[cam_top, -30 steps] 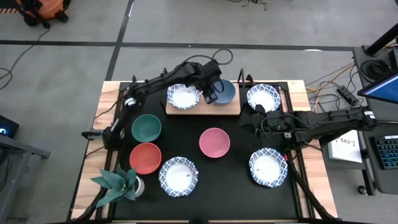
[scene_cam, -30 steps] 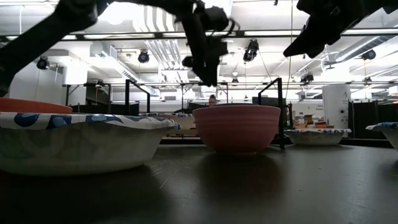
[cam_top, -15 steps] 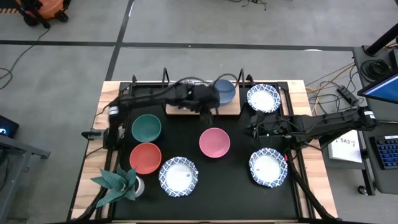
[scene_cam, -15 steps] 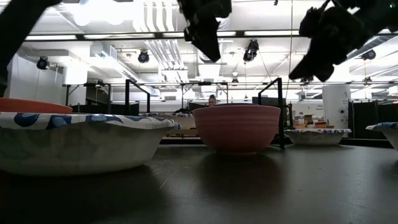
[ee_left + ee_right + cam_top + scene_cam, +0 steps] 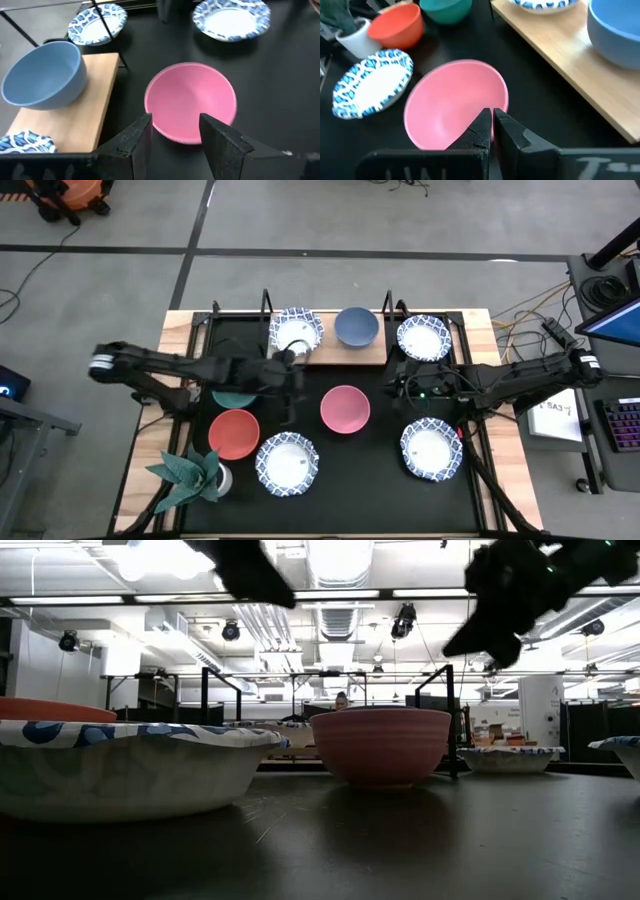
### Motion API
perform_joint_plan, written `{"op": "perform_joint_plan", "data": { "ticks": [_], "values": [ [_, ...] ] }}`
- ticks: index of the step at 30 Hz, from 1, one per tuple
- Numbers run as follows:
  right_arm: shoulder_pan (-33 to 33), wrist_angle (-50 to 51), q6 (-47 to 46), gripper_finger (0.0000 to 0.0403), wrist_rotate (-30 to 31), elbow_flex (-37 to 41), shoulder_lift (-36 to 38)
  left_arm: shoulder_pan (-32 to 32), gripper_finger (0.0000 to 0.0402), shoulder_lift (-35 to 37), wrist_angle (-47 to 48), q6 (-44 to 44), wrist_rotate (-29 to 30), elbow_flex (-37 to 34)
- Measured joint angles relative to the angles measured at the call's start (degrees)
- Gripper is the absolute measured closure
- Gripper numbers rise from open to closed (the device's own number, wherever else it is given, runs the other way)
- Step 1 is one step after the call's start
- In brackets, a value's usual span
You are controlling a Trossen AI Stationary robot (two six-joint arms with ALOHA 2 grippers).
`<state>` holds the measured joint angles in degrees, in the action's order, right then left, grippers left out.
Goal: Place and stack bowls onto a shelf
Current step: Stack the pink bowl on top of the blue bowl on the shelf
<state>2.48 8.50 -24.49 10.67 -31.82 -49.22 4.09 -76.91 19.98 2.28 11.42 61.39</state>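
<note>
A pink bowl (image 5: pixel 345 408) stands on its base mid-table, between my two grippers. My left gripper (image 5: pixel 296 388) hovers open just left of it, the bowl (image 5: pixel 191 102) showing beyond its fingers. My right gripper (image 5: pixel 392 387) hovers shut just right of the bowl (image 5: pixel 455 102). Both grippers (image 5: pixel 245 570) (image 5: pixel 485 625) are well above the tabletop. The shelf board (image 5: pixel 325 352) at the far edge carries a patterned bowl (image 5: pixel 296 330) and a blue bowl (image 5: pixel 356 326). A green bowl (image 5: pixel 235 392) is partly hidden under my left arm.
A red bowl (image 5: pixel 233 434) and a patterned bowl (image 5: pixel 287 463) sit near-left, and a potted plant (image 5: pixel 190 472) stands at the near-left corner. Two more patterned bowls sit on the right, one far (image 5: pixel 424 337) and one near (image 5: pixel 432 448). Black uprights (image 5: pixel 265 305) rise behind the shelf.
My left gripper has left the blue bowl on the shelf, risen, and swung toward the table's near-left; it now hovers left of the pink bowl. The blue bowl stays on the board. My right gripper has edged slightly toward the pink bowl.
</note>
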Motion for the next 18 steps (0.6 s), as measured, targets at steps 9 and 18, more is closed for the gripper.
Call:
{"op": "perform_joint_plan", "data": {
  "ticks": [9,18],
  "values": [
    [-0.51,3.75,-1.18,0.0394,0.26,-12.20,-13.28,0.16,0.0255,14.82,-7.78,-0.08,5.65,-15.92],
    [-2.84,25.83,-19.37,0.0389,2.83,-27.87,-26.55,0.16,0.0255,21.34,-11.97,0.20,6.71,-20.71]
  ]
}}
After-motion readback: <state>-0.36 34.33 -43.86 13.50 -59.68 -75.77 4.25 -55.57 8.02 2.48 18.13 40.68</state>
